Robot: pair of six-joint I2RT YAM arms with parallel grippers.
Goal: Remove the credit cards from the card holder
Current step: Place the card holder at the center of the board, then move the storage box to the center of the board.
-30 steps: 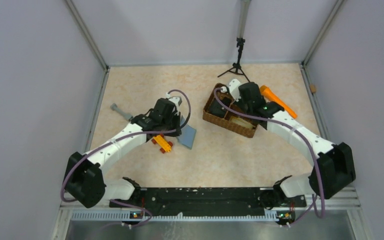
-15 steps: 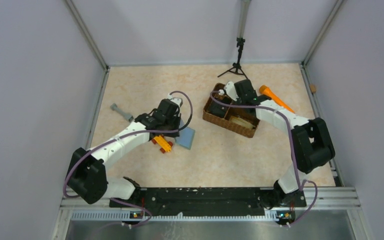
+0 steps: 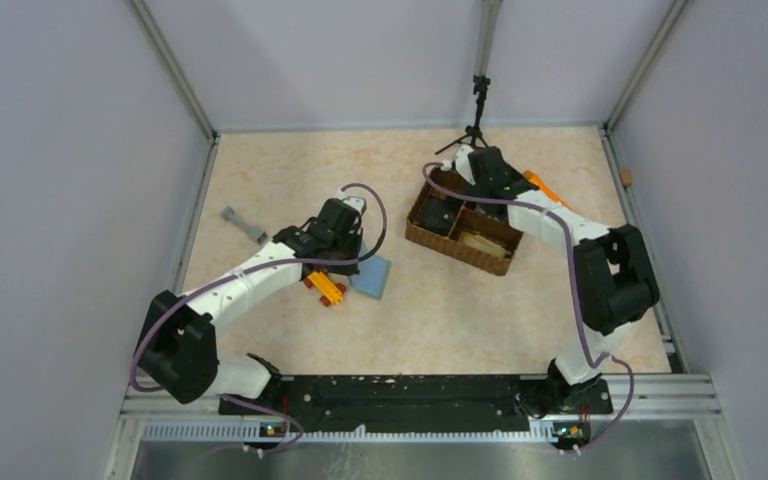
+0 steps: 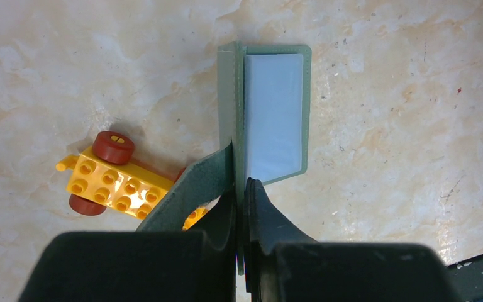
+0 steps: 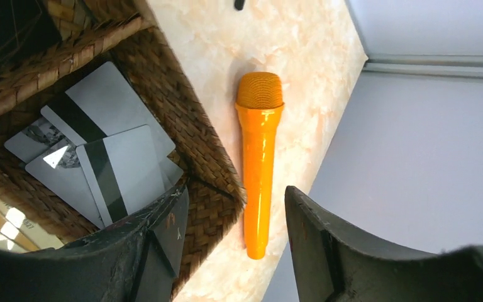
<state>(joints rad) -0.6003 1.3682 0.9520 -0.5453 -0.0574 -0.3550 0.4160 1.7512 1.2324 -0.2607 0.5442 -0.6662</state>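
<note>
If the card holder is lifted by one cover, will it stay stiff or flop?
Probably flop: the card holder lies flat while its cover, pinched by the left gripper, curves upward. It looks thin, so likely light.

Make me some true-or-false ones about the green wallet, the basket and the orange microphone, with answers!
1. The left end effector pinches the flat sage-green folding card holder. True.
2. The orange plastic microphone lies inside the brown woven basket. False: it lies on the table beside it.
3. Grey cards with black stripes lie in the basket. True.
4. The right end effector is shut on a card. False: it is open, holding nothing.
</note>
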